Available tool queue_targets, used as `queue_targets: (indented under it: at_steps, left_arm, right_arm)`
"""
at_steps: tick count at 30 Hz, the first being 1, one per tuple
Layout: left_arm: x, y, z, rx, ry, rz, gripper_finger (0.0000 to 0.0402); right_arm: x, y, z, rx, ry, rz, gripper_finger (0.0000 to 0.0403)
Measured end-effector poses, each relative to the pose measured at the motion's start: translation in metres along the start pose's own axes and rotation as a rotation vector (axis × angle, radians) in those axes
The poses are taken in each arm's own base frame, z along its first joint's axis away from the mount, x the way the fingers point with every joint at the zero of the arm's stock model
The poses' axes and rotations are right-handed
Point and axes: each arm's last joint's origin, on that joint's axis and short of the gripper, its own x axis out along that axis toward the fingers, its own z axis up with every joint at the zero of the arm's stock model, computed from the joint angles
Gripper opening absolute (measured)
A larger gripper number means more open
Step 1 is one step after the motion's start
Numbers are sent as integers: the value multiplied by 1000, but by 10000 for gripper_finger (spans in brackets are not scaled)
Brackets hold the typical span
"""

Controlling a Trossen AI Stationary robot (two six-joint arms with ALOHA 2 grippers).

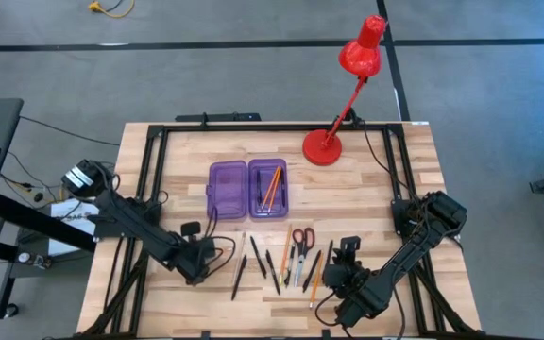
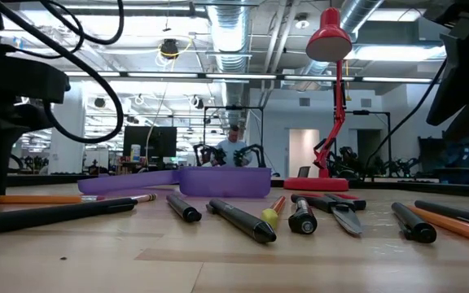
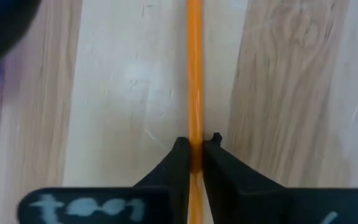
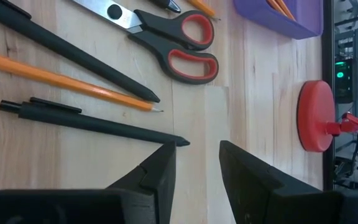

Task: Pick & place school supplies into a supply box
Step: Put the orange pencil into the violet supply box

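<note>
The open purple case [image 1: 246, 187] lies flat at the table's middle, and its right half holds orange pencils [image 1: 271, 185]. Nearer the front edge, black pens [image 1: 258, 257], orange pencils [image 1: 316, 276] and red-handled scissors [image 1: 302, 238] lie spread on the wood. My left gripper [image 1: 196, 263] is at the left end of this spread, shut on an orange pencil [image 3: 194, 74]. My right gripper [image 4: 197, 158] stands open at the right end [image 1: 348, 250], over bare wood just past a black pen's tip [image 4: 180, 142], touching nothing. My left gripper pinches the orange pencil's shaft [image 3: 194, 140] between its two fingertips [image 3: 180, 155]. The fingers come from above and lie across the pencil. The pencil runs level at about table height [image 2: 55, 198]; whether it rests on the wood or is lifted, I cannot tell.
A red desk lamp stands on its round base [image 1: 324, 146] behind the case, and its arm leans toward the far right. A black frame [image 1: 159, 179] runs along the table's edges. Bare wood lies between the case and the row of supplies.
</note>
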Motion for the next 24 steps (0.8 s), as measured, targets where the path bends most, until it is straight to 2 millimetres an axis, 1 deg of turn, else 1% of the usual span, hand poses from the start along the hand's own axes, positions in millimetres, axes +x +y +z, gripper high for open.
queue_targets:
  at_steps: [2, 4, 10, 13, 20, 23, 24]
  left_arm:
    - [0, -2, 1, 2, 4, 10, 9]
    - [1, -4, 3, 4, 7, 21, 10]
    - [-4, -13, 7, 55, 37, 110, 5]
    - [-1, -19, 6, 73, 45, 162, 3]
    - [7, -42, 3, 67, 2, 403, 2]
    - [10, -45, 1, 96, 53, 556, 1]
    - [11, -49, 3, 89, 72, 570, 1]
  right_arm:
    - [0, 0, 0, 0, 0, 0, 118]
    - [0, 0, 0, 0, 0, 0, 118]
    - [0, 0, 0, 1, 0, 0, 118]
    - [0, 0, 0, 6, -3, 3, 118]
    - [0, 1, 0, 13, -4, 4, 118]
    - [0, 0, 0, 6, -3, 3, 118]
    - [0, 0, 0, 5, -2, 2, 118]
